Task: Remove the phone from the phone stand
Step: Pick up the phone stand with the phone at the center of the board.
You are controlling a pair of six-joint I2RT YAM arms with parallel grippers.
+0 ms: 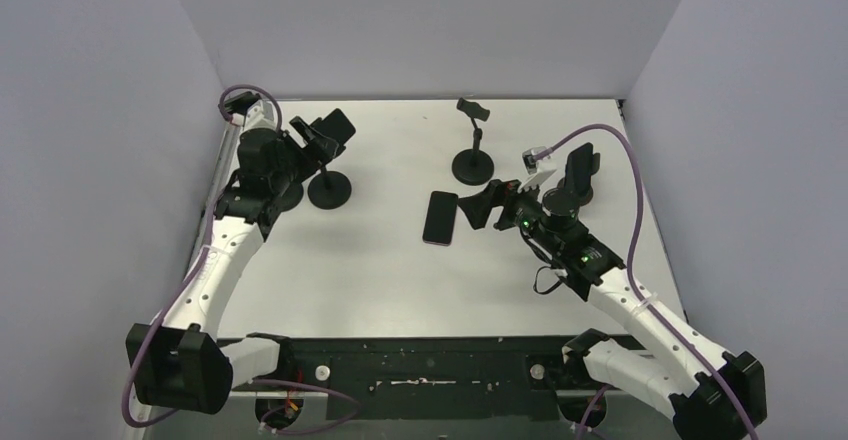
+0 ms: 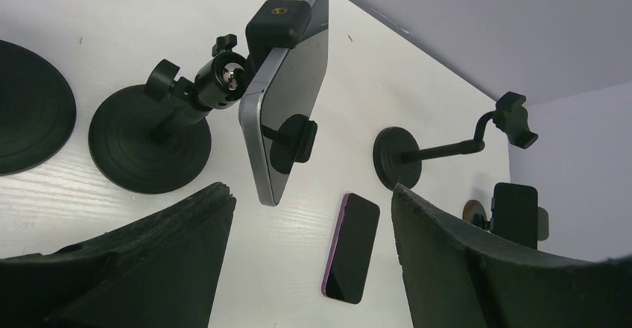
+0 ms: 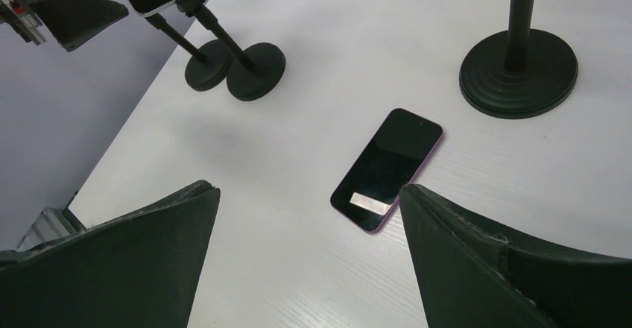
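Note:
A silver-edged phone (image 2: 287, 112) is clamped in a black stand (image 2: 149, 149) at the table's left; it also shows in the top view (image 1: 337, 126). My left gripper (image 2: 311, 191) is open and empty, close to this phone without touching it, and shows in the top view (image 1: 310, 142). A purple-edged phone (image 3: 387, 168) lies flat, screen up, on the table (image 1: 440, 217). My right gripper (image 3: 307, 190) is open and empty, high over the table, with its right finger beside the purple phone's near corner. A third phone (image 1: 578, 163) sits in a stand at the right.
An empty stand (image 1: 473, 165) with its clamp up stands at the back middle, also in the right wrist view (image 3: 518, 71). A second round base (image 2: 30, 108) sits just left of the left stand. Grey walls enclose the table on three sides.

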